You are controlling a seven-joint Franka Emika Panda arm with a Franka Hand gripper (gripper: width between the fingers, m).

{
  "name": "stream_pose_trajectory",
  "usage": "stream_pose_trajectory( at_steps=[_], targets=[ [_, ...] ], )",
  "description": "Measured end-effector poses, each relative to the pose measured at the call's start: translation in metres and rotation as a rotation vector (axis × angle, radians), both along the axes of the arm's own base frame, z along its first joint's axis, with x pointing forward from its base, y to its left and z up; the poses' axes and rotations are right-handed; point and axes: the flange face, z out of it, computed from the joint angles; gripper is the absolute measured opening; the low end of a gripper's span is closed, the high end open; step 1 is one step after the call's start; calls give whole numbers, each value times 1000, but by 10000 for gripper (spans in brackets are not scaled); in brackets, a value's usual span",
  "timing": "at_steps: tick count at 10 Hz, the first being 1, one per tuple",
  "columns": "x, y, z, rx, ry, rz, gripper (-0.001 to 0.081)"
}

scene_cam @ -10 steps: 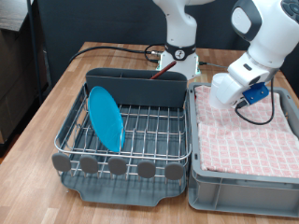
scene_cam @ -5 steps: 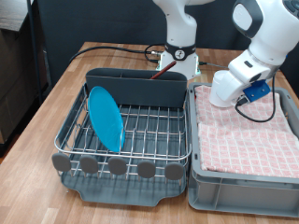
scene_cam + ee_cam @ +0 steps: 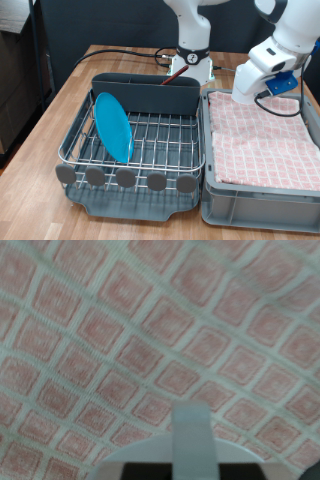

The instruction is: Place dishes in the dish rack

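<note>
The light-blue plate [image 3: 113,126] stands on edge in the left part of the silver wire dish rack [image 3: 160,140]. The arm's white hand hangs over the far end of the grey crate [image 3: 215,190] lined with pink checked cloth [image 3: 262,140]. My gripper [image 3: 247,93] is mostly hidden under the hand. The wrist view is blurred: it shows the checked cloth [image 3: 130,330] below, one grey finger [image 3: 191,435] and a pale curved edge beside it that is a mug's. The white mug is in my gripper, and a brown wooden handle shows at the rack's back compartment.
The rack's tall grey back compartment [image 3: 145,92] and the grey discs [image 3: 125,178] along its front edge stand on the wooden table [image 3: 70,95]. A blue part and black cables [image 3: 283,88] hang from the hand. The robot's base [image 3: 190,62] stands behind the rack.
The hand has risen off the pink cloth and moved towards the exterior view's top right. The plate and rack have not moved.
</note>
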Motion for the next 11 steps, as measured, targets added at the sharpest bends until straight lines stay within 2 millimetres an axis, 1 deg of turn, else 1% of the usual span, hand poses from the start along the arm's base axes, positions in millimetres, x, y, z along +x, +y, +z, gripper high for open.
stream_pose_trajectory(
  at_steps=[1, 3, 4, 5, 6, 7, 8, 9, 11],
  targets=[
    [8, -4, 13, 6, -60, -60, 72],
    [28, -22, 39, 5, -185, -169, 72],
    [39, -31, 51, 7, -244, -159, 72],
    [44, -33, 57, 7, -268, -139, 72],
    [43, -33, 55, 5, -256, -145, 72],
    [43, -33, 55, 4, -262, -176, 72],
    [46, -33, 59, 11, -273, -202, 72],
    [53, -37, 67, 19, -291, -215, 72],
    [71, -55, 83, 29, -341, -242, 72]
  ],
)
